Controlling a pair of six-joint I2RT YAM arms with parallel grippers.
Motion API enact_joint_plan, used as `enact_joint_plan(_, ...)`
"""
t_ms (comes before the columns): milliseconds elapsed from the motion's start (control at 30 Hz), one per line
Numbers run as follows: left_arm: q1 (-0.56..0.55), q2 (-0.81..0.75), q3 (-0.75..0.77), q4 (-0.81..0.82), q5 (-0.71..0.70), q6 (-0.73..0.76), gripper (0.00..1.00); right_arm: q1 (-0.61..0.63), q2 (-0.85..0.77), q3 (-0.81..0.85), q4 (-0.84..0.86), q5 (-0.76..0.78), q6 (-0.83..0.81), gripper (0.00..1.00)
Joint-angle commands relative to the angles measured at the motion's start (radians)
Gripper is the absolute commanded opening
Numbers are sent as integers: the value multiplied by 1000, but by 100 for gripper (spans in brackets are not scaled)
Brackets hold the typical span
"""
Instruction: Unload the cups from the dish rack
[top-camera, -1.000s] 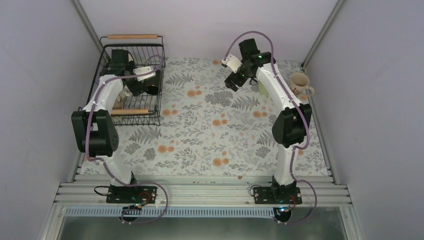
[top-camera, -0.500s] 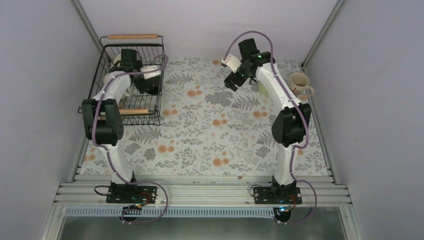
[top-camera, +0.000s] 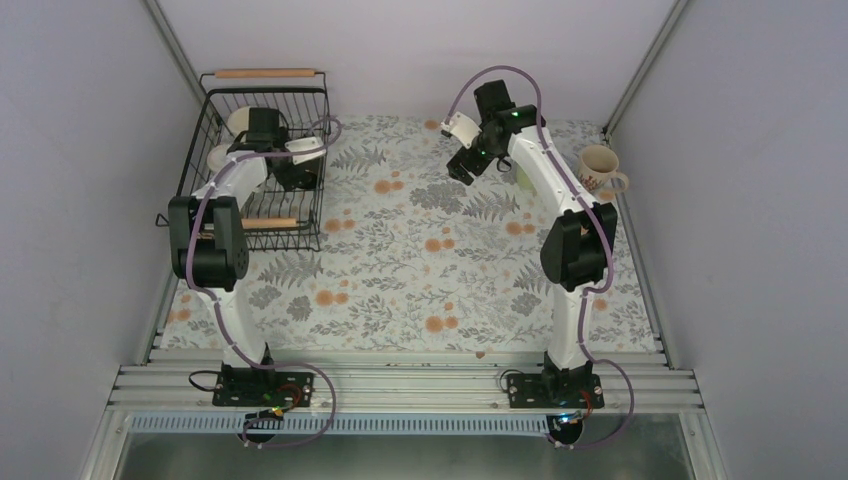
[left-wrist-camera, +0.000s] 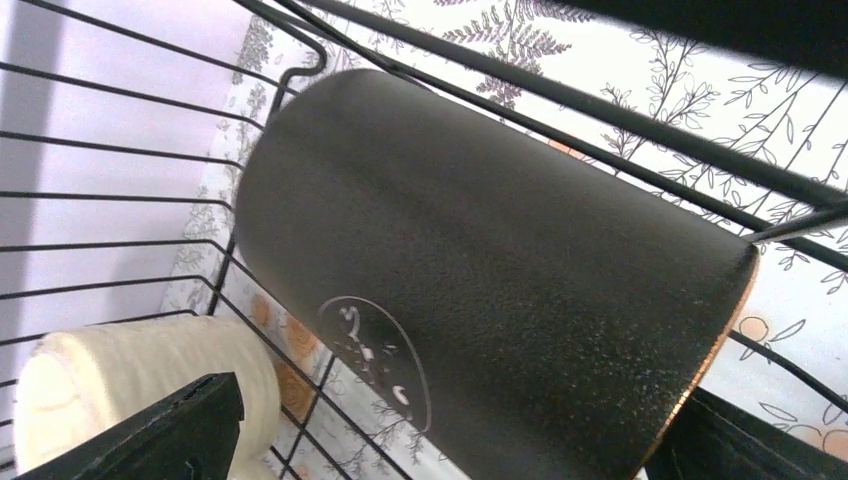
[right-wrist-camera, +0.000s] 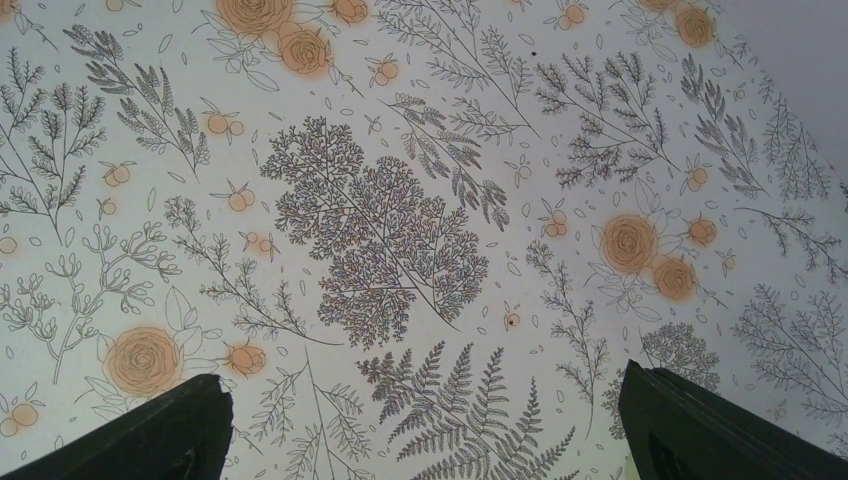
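Left fingers straddle the black mug (grip unclear, perhaps clamped); right fingers apart.

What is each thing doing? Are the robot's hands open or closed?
Left gripper: open, either side of the black mug.
Black mug: lying on its side in the dish rack.
Right gripper: open, empty, over the table.
Cream mug: upright on the table, outside the rack.
Dish rack: not empty yet.

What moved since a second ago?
The left arm folded in closer over the dish rack, uncovering two cream cups; the left tool sits open around the black mug. The right arm barely shifted, right tool open and empty. The mug by the right wall stayed put.
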Motion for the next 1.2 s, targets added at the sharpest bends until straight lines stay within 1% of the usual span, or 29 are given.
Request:
enact_joint_plan(0, 1, -23, -66, 158, -11, -33, 96, -1, 8, 5, 12, -14, 18, 100)
enact_joint_plan(167, -1, -27, -95, 227, 13, -74, 89, -1, 6, 1, 15, -13, 20, 100)
enact_joint_plan(267, -5, -26, -103, 268, 15, -95, 82, -1, 8, 2, 17, -14, 21, 100)
enact_joint_plan(333, -7, -18, -102, 282, 11, -102, 76, -1, 14, 4, 13, -15, 20, 100)
enact_joint_plan(433, -9, -2, -102, 289, 20, -106, 71, -1, 19, 7, 12, -16, 22, 100)
enact_joint_plan(533, -8, 16, -95, 295, 21, -124, 58, -1, 14, 6, 12, -14, 23, 100)
enact_joint_plan(633, -8, 19, -93, 294, 30, -134, 42, -3, 5, -1, 12, -17, 20, 100)
enact_joint_plan(667, -8, 21, -92, 290, 31, -135, 35, -3, 0, -3, 11, -17, 20, 100)
enact_joint_plan(700, -8, 21, -91, 287, 27, -135, 26, -3, -4, -5, 11, -17, 18, 100)
enact_joint_plan(733, -8, 20, -88, 282, 23, -135, 19, -3, -8, -5, 11, -16, 17, 100)
enact_joint_plan(867, -8, -6, -107, 285, -2, -122, 3, -3, -20, -2, 5, -11, 13, 100)
enact_joint_plan(967, -4, -40, -101, 265, -14, -115, 2, -4, -30, -3, 4, -2, 10, 100)
enact_joint_plan(1067, 5, -87, -70, 214, -25, -111, 2, -5, -40, -3, 4, 0, 7, 100)
enact_joint_plan(1167, 13, -128, -24, 173, -65, -105, 2, -6, -45, 0, 6, 0, 7, 100)
